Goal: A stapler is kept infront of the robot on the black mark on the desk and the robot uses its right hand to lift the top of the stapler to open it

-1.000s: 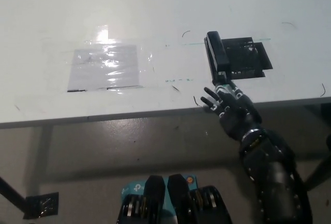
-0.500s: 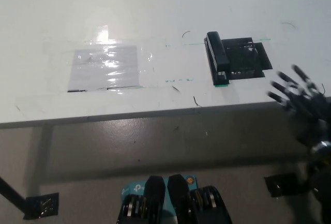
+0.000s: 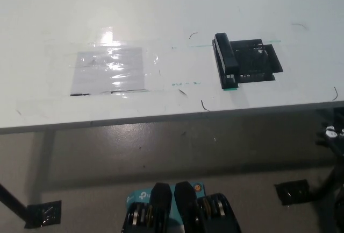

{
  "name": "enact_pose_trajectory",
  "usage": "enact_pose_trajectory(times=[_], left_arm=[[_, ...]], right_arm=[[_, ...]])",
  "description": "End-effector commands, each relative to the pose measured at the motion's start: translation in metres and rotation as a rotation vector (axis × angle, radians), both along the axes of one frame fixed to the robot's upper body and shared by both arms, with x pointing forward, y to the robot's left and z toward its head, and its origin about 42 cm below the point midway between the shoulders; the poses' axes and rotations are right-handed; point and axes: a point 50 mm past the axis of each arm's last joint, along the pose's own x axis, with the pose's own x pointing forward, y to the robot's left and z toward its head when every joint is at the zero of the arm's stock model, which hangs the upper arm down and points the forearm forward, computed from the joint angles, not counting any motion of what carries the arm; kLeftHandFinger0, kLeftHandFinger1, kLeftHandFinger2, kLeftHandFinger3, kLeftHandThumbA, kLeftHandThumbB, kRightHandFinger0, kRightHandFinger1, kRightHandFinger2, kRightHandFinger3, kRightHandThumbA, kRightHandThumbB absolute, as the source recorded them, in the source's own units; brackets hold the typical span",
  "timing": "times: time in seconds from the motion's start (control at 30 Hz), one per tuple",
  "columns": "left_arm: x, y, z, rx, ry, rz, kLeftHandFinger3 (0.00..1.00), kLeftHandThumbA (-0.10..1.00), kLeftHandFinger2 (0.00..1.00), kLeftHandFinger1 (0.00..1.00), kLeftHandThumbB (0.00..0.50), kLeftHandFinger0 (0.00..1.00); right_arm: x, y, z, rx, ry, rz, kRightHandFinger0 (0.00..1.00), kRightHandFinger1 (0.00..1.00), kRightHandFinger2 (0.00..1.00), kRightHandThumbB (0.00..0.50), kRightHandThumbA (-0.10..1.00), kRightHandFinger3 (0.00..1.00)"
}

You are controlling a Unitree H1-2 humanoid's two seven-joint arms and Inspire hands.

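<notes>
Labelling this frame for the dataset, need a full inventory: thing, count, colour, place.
stapler: 1, black with a green tip at its near end, lying on the desk right of centre, along the left edge of the black mark.
black mark: 1, black patch on the desk, right of the stapler.
taped sheet: 1, grey and glossy under clear tape, desk left of centre.
desk: 1, white, fills the upper half; small pen marks scattered on it.
black tape patches on the floor: 2, one at lower left, one at lower right.
right arm: black, only a part shows at the right edge below the desk; part of the right hand in view, left hand not in view.
</notes>
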Motion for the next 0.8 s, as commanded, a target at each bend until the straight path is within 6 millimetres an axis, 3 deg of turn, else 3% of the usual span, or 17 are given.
enact_pose_trajectory(times=[0.0,0.37,0.47,0.67,0.77], left_arm=[[0.006,0.013,0.018,0.049,-0.043,-0.013,0.94,0.29,0.79,0.63,0.129,0.63],[0.006,0.014,0.016,0.053,-0.037,-0.011,0.92,0.29,0.78,0.62,0.124,0.65],[0.007,0.014,0.016,0.054,-0.037,-0.012,0.91,0.29,0.76,0.62,0.110,0.64],[0.008,0.014,0.017,0.059,-0.044,-0.016,0.91,0.30,0.76,0.63,0.136,0.64],[0.008,0.015,0.017,0.053,-0.045,-0.010,0.90,0.30,0.75,0.62,0.124,0.62]], right_arm=[[0.015,-0.003,0.004,-0.237,-0.191,-0.010,0.32,0.35,0.44,0.030,0.32,0.70],[0.023,0.005,-0.020,-0.383,-0.173,-0.030,0.23,0.28,0.37,0.068,0.44,0.61],[0.022,0.004,-0.023,-0.396,-0.186,-0.028,0.22,0.27,0.39,0.044,0.42,0.63],[0.024,0.005,-0.020,-0.405,-0.207,-0.019,0.22,0.26,0.38,0.044,0.40,0.60],[0.026,0.008,-0.019,-0.415,-0.212,-0.021,0.20,0.25,0.37,0.048,0.41,0.60]])
